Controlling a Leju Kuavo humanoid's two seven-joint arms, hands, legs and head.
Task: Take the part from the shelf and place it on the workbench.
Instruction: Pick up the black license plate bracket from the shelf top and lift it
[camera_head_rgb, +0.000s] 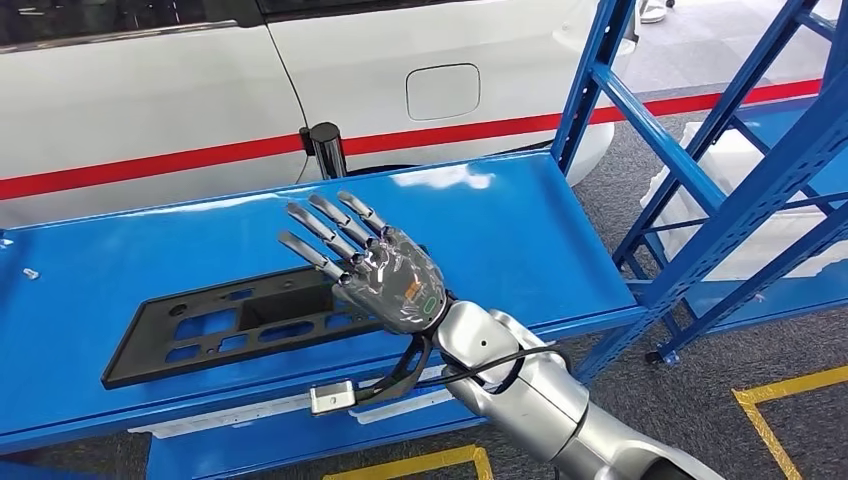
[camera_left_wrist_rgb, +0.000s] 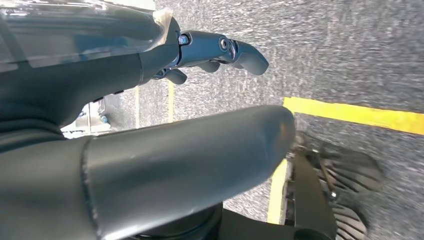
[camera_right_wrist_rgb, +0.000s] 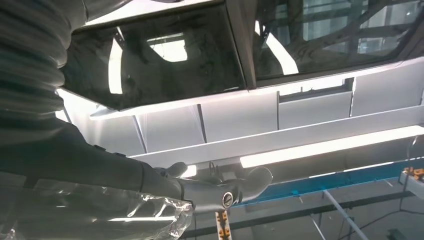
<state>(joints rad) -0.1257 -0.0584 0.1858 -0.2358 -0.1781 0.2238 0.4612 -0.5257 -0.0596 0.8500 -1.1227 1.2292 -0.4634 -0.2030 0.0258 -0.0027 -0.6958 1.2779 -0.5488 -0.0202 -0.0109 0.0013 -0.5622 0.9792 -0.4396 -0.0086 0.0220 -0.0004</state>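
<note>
A flat black plastic part with several cut-outs lies on the blue shelf, towards its left front. My right hand hovers just above the part's right end, palm down, fingers spread and stretched out, holding nothing. In the right wrist view that hand looks past a straight finger at the white car's side and windows. My left hand hangs over the grey floor with its thumb and fingers apart and nothing between them.
A white car with a red barrier belt in front of it stands right behind the shelf. A black post rises behind the shelf's back edge. The blue shelf frame stands to the right, with white packing beneath. Yellow tape marks the floor.
</note>
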